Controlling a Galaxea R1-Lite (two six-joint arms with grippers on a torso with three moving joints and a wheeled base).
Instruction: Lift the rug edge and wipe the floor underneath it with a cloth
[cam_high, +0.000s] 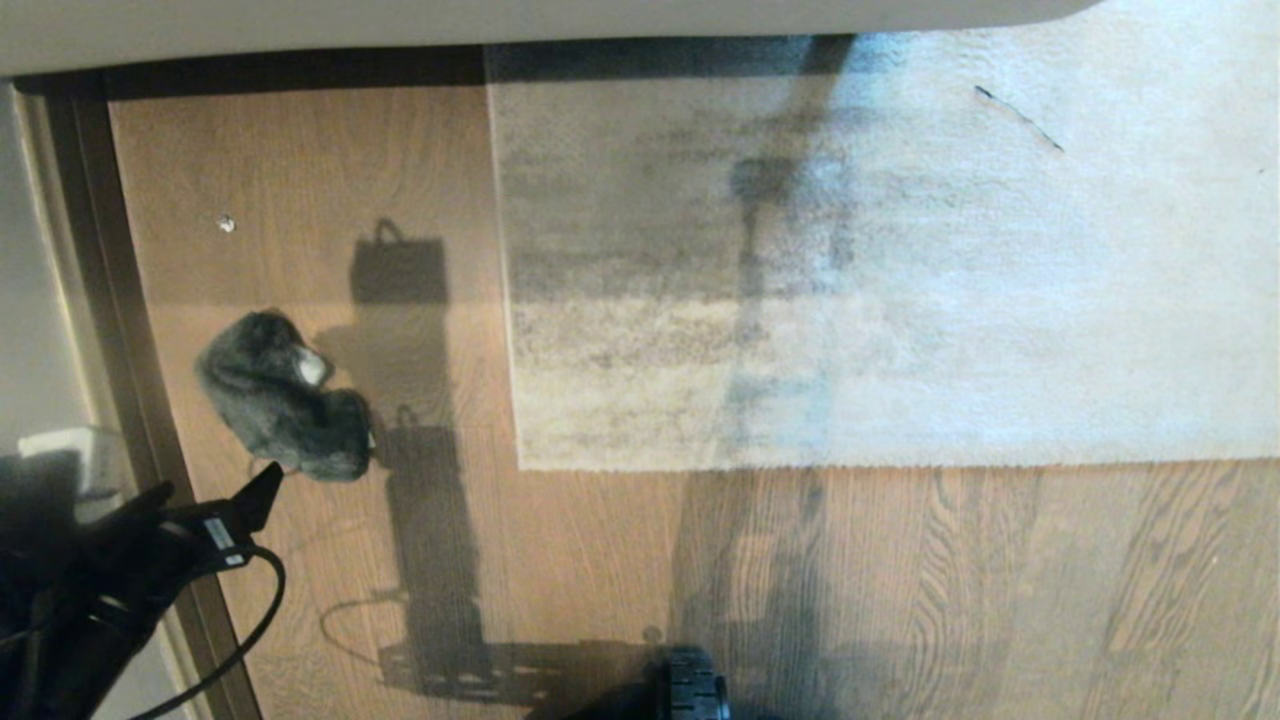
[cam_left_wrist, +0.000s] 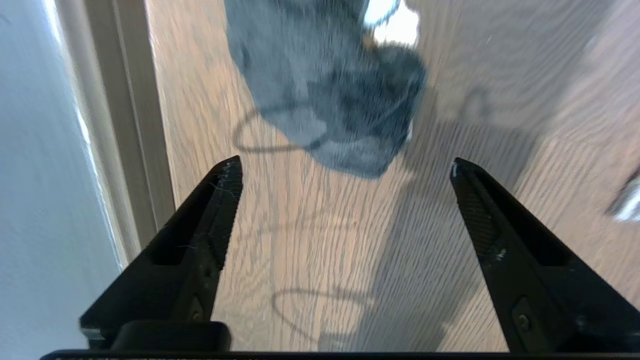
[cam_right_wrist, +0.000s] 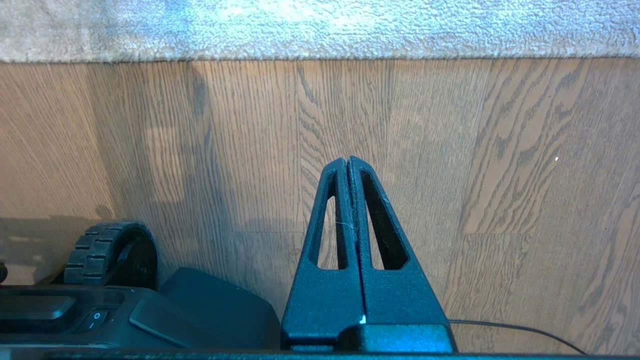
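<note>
Left gripper (cam_left_wrist: 345, 167) is hanging with jaws spread wide, empty, just short of the cloth (cam_high: 285, 395) lying on the floor (cam_high: 600, 560) near its left edge; rug edge (cam_high: 515, 330) is lying flat, so regrasping the cloth looks next, right gripper (cam_right_wrist: 348, 160) parked clenched.

Dark grey fluffy cloth (cam_high: 283, 400) sits crumpled in a heap on the floor (cam_high: 560, 560), a small pale patch showing on top. The floor is light brown wood-grain plank, faintly glossy. Well apart from the cloth, the rug edge (cam_high: 512, 300) lies flat on the planks, straight border and square near corner down, grey-beige pile streaked darker.
</note>
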